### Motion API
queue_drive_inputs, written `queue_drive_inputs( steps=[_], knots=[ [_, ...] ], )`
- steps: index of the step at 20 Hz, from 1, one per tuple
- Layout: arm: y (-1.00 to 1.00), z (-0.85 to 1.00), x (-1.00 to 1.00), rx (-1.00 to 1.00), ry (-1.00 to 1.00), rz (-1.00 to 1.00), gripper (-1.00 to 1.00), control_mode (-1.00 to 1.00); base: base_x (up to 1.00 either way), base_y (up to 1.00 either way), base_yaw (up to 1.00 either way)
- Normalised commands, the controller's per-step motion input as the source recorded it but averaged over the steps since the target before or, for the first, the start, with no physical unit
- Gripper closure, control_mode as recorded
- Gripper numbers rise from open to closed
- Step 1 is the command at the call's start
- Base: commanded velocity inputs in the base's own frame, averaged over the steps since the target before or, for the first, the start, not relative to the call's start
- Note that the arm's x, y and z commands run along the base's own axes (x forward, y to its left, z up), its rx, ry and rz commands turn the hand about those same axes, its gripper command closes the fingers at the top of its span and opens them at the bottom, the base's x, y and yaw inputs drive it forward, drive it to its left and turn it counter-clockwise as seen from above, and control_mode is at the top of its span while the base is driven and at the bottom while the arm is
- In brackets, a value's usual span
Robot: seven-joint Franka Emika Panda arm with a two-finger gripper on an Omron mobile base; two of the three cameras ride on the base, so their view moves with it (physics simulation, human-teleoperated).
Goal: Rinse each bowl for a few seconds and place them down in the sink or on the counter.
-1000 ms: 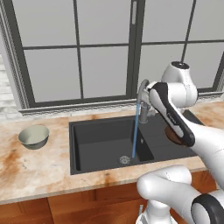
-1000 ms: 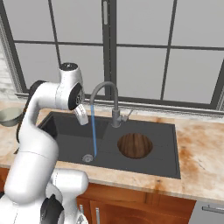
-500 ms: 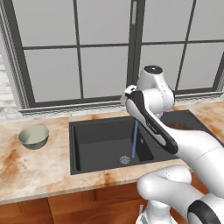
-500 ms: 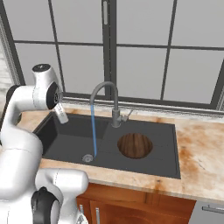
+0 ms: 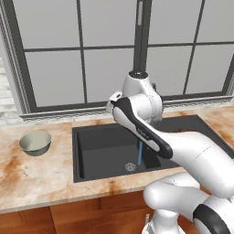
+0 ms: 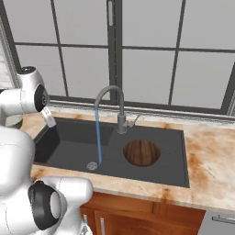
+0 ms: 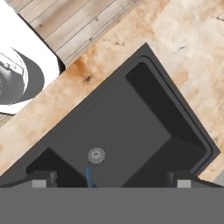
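Water is running from the tap (image 6: 110, 98) into the black sink (image 6: 73, 147) — marbled counter (image 5: 36, 176) (grey-green bowl (image 5: 35, 142) sitting on it) under big windows (image 6: 151, 50); gripper (image 7: 111, 178) hanging spread, empty.

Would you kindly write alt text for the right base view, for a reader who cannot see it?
A grey tap runs a thin stream of water into a black sink set in a marbled counter below a big window. A brown bowl sits in the sink's shallower right section, and the white robot arm stands at left.
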Motion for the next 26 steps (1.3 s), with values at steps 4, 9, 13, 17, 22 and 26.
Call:
queue_drive_inputs(
  steps=[4,9,13,17,22,26],
  knots=[
    [0.56,0.0,0.0,-0.04,0.05,0.09,-1.0,-1.0,0.0,0.0,0.0],
    [0.59,-0.01,0.0,-0.09,0.0,0.06,-1.0,-1.0,0.0,0.0,0.0],
    [0.53,-0.01,0.0,-0.11,0.0,0.01,-1.0,-1.0,0.0,0.0,0.0],
    [0.47,-0.12,0.06,-0.01,0.0,0.0,-1.0,-1.0,0.0,0.0,0.0],
    [0.48,-0.21,0.12,0.04,0.0,0.0,-1.0,-1.0,0.0,0.0,0.0],
    [0.43,-0.22,0.07,0.04,-0.02,0.0,-1.0,-1.0,0.0,0.0,0.0]
  ],
)
